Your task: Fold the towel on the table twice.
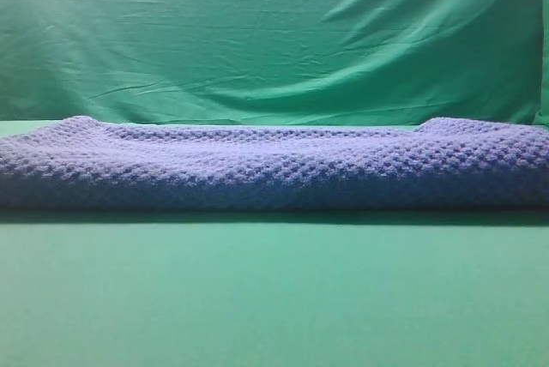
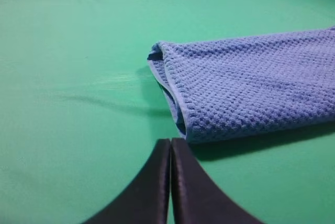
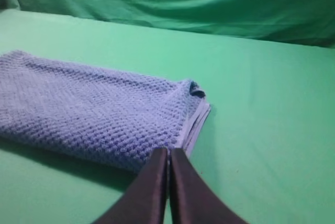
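The blue-grey waffle-knit towel (image 1: 274, 165) lies folded over on itself in a long band across the green table (image 1: 274, 298), from the left edge to the right edge of the high view. Its left end (image 2: 251, 88) shows layered edges in the left wrist view. Its right end (image 3: 89, 111) shows in the right wrist view. My left gripper (image 2: 170, 145) is shut and empty, just in front of the towel's near left corner. My right gripper (image 3: 168, 153) is shut and empty, at the towel's near right corner. Neither gripper shows in the high view.
A wrinkled green backdrop cloth (image 1: 274, 33) hangs behind the table. Bare green table (image 2: 68, 103) lies left of the towel's left end, and more (image 3: 272, 119) lies right of its right end.
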Robot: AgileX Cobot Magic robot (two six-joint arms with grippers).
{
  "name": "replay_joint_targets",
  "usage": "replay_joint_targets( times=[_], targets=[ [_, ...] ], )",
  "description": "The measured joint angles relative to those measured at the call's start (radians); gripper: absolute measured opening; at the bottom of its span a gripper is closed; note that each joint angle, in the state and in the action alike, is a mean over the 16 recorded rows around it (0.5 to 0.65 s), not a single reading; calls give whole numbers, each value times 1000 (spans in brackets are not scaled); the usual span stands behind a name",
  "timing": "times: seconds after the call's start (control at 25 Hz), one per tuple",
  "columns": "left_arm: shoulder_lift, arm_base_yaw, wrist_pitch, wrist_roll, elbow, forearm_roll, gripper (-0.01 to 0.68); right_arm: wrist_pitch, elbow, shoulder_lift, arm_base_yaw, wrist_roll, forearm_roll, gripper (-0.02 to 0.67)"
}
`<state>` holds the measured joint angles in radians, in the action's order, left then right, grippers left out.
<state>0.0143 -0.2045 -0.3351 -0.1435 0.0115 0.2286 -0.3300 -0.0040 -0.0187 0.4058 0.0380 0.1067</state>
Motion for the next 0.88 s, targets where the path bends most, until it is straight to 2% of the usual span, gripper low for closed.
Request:
replay_joint_targets(
  times=[0.88],
  targets=[
    [0,0,-10,-31,3,-35,0,-69,28,0,0,0,6,0]
  ],
)
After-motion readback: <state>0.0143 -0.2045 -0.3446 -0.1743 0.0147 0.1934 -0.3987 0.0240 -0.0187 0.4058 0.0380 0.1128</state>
